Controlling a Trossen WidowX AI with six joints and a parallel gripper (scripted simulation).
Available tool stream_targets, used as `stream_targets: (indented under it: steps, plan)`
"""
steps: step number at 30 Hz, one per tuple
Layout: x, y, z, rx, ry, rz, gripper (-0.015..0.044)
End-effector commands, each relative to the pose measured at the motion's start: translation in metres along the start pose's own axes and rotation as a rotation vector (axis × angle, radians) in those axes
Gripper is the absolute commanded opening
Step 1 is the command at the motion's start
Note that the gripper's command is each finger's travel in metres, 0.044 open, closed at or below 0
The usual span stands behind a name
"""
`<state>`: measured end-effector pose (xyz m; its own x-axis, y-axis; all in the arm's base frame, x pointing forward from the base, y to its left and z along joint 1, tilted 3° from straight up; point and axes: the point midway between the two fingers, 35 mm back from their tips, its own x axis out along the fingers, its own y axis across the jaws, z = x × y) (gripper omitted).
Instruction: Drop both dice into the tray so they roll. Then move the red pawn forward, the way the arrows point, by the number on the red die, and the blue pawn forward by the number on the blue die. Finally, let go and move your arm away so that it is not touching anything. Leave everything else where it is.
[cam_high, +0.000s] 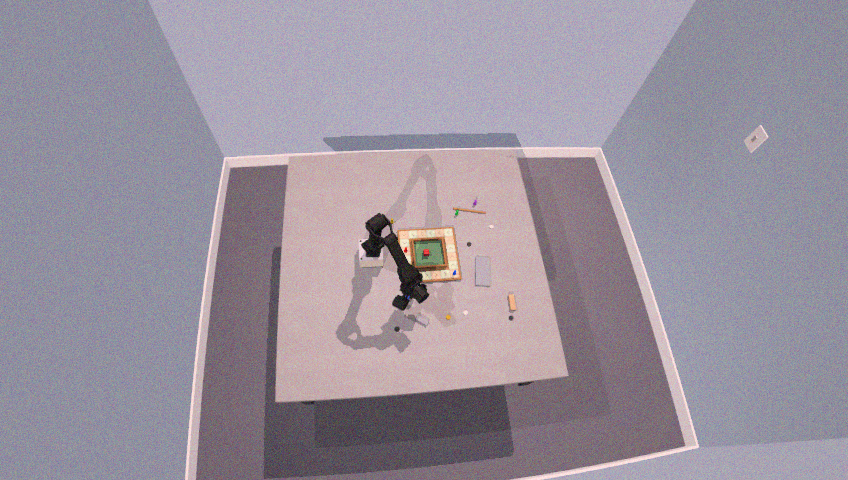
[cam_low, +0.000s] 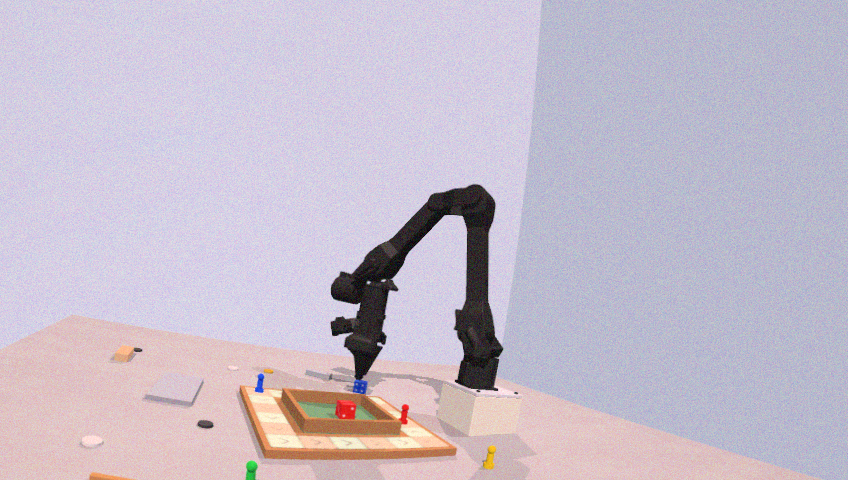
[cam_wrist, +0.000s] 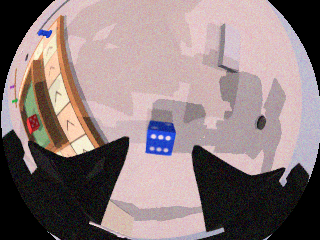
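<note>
The blue die (cam_low: 360, 386) (cam_wrist: 160, 138) lies on the table beside the board (cam_low: 357, 453). My gripper (cam_low: 358, 377) (cam_wrist: 161, 146) is open, with its fingertips just above the blue die and its fingers either side of it in the wrist view. The arm mostly hides this die in the top view. The red die (cam_high: 426, 252) (cam_low: 345, 409) (cam_wrist: 33, 122) rests in the green-floored tray (cam_low: 351, 426). The red pawn (cam_high: 405, 250) (cam_low: 404, 413) stands on the board's side nearest the arm base. The blue pawn (cam_high: 454, 273) (cam_low: 260, 383) (cam_wrist: 45, 33) is on a board corner.
A small grey block (cam_high: 421, 320) (cam_wrist: 230, 47) and a black disc (cam_high: 396, 328) (cam_wrist: 261, 122) lie near the gripper. A grey slab (cam_high: 482, 271) (cam_low: 175, 389) lies beyond the board. A yellow pawn (cam_low: 489, 457), green pawn (cam_high: 456, 212) and wooden stick (cam_high: 470, 210) are around it.
</note>
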<state>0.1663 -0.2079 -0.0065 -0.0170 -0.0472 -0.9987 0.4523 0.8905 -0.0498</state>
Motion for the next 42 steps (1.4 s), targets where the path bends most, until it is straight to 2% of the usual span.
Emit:
stream_targets:
  steps: [1,13,19,25,27,28,42]
  plan:
    - [0.008,0.001,-0.002,-0.007,0.009,0.002,0.0275]
    - [0.025,0.001,-0.003,-0.007,0.009,0.002,0.0275]
    - [0.025,0.001,-0.003,-0.007,0.009,0.002,0.0118]
    - [0.025,0.001,-0.003,-0.007,0.009,0.002,0.0078]
    - [0.023,0.001,-0.002,-0.007,0.009,0.002,0.0025]
    - [0.02,0.001,-0.002,-0.007,0.009,0.002,0.0]
    - [-0.087,0.003,-0.001,-0.007,0.008,0.002,0.0]
